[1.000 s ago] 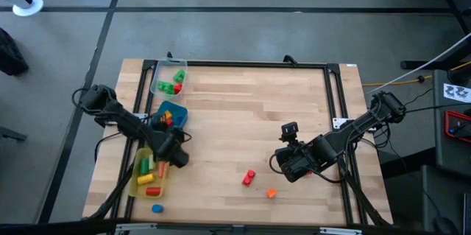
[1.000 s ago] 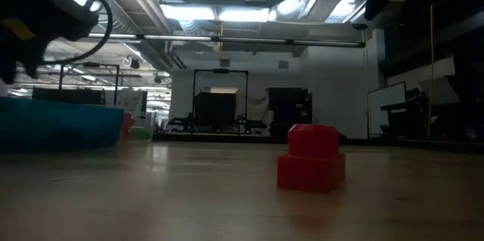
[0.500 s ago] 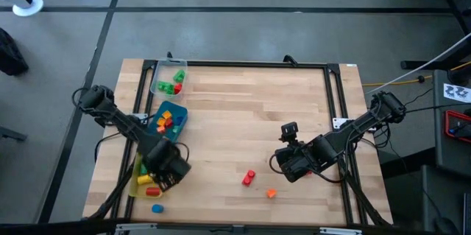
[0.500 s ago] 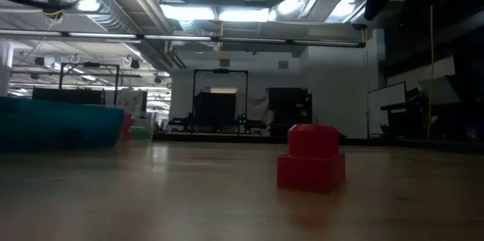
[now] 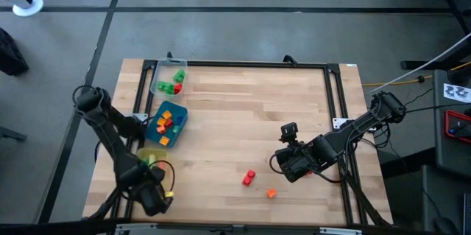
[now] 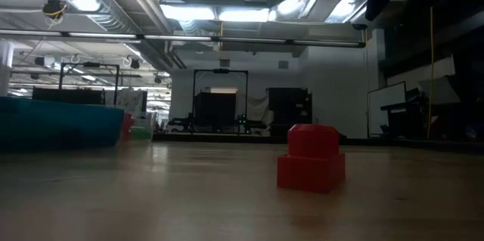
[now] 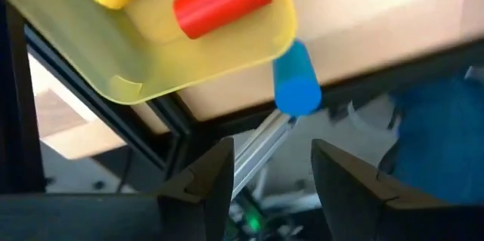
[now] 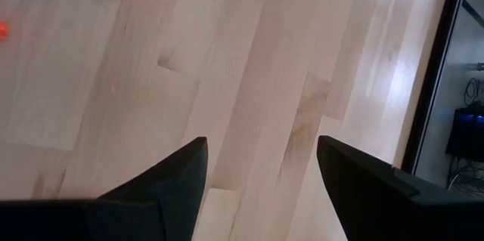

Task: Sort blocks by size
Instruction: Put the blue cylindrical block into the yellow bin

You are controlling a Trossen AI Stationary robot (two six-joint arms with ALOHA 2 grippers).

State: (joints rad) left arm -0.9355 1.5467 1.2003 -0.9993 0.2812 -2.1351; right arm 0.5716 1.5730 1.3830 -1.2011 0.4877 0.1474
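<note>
From above, the pale wooden bench (image 5: 243, 117) is evenly and brightly lit, with short, soft shadows under the dark arms. At bench height the picture is dim and backlit: long ceiling light strips (image 6: 249, 10) glare white in the room beyond, the red stepped plastic block (image 6: 311, 159) shows only its shaded side, and the wood nearest the lens is soft and out of focus. In the left wrist view the translucent yellow plastic tray (image 7: 128, 75) and the blue plastic cylinder (image 7: 295, 82) are close and slightly blurred, and in the right wrist view a pale sheen lies across the boards toward the black frame rail (image 8: 431, 82).
</note>
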